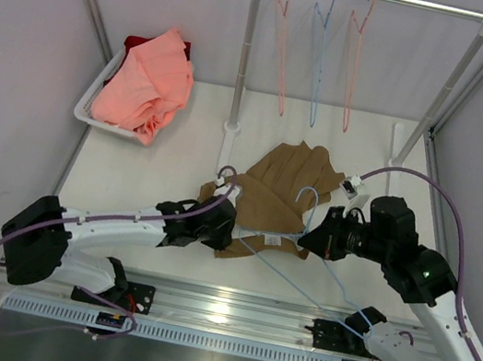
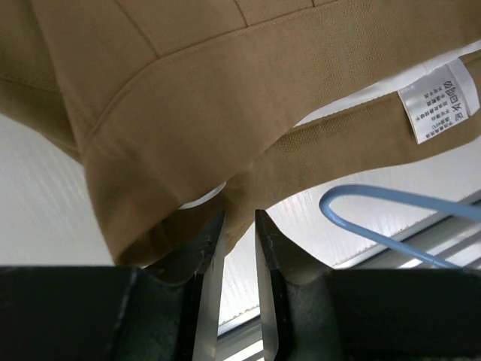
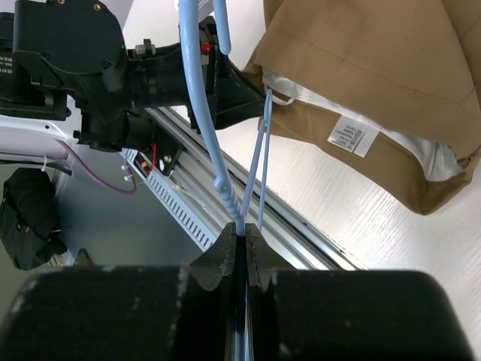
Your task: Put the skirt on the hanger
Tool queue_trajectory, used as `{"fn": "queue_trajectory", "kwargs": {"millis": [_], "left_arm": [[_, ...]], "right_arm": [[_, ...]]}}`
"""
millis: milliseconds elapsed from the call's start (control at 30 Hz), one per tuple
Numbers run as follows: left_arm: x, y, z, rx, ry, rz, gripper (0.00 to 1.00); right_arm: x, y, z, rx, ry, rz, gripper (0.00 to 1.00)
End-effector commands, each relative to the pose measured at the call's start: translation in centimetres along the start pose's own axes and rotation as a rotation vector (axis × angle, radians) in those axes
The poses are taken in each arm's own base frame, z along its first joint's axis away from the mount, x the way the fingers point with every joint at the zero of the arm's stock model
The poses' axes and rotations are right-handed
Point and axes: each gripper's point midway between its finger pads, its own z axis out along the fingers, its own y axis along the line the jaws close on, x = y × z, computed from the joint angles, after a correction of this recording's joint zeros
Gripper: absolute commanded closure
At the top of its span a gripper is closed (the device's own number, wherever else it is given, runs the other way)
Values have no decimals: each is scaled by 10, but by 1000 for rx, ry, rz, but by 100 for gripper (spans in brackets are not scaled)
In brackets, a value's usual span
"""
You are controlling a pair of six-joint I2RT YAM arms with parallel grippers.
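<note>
The tan-brown skirt [image 1: 281, 192] lies bunched in the middle of the table, its white lining and label [image 2: 440, 101] showing. The pale blue hanger [image 1: 277, 241] lies across its near edge. My right gripper [image 3: 242, 227] is shut on the hanger [image 3: 207, 143] at its twisted neck, and the skirt [image 3: 376, 68] lies just beyond. My left gripper [image 2: 239, 214] sits at the skirt's [image 2: 188, 98] lower edge. Its jaws stand a narrow gap apart with only table seen between them, and the hanger's end corner curves to their right. From above, the left gripper [image 1: 229, 225] is at the skirt's near-left corner.
A white basket [image 1: 91, 103] at the back left holds a salmon-pink garment [image 1: 147, 80]. A clothes rack [image 1: 246, 50] stands at the back with two pink hangers and a blue one [image 1: 323, 55] on its rail. A metal rail [image 1: 228, 309] runs along the table's near edge.
</note>
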Motion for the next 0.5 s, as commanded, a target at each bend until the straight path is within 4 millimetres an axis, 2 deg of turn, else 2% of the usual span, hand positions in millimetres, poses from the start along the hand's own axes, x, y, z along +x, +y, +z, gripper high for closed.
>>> {"fn": "queue_trajectory", "kwargs": {"millis": [0,367,467], "left_arm": [[-20,-15,4,-9,-64,0,73],[-27,-11,23,-122,-77,30,69],[-21,-7,30,-147,-56,40,69]], "right_arm": [[1,1,-1,-8,-5,-17,100],[6,-6,-2,21,8,-41,100],[7,-8,-3,31,4,-42,100]]}}
